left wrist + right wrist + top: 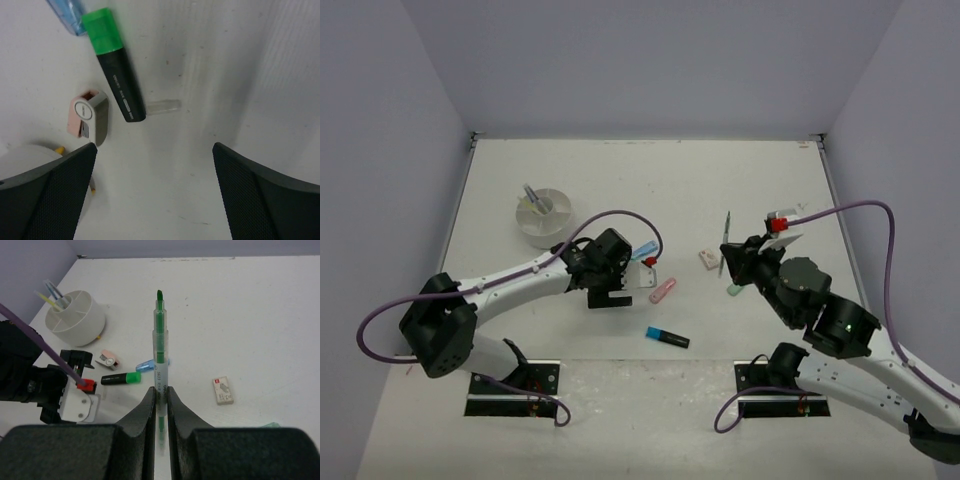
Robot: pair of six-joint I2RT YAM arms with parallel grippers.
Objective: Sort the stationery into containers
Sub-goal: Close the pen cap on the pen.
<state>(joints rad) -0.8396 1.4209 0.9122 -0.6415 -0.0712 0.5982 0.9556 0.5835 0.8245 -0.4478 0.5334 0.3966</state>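
Position, top view: white cup (544,216) far left, nearer the left jaws; green pen (725,238) right of centre, well apart from it. Left wrist: left jaws wide apart, green-ended highlighter (116,75) lying ahead. Right wrist: right jaws clamped on green pen, long axis straight ahead, tip pointing far.

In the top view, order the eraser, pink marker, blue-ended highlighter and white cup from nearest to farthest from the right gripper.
1. Eraser, just left of the right gripper holding the green pen.
2. Pink marker, further left.
3. Blue-ended highlighter, lower left in view.
4. White cup, far left.
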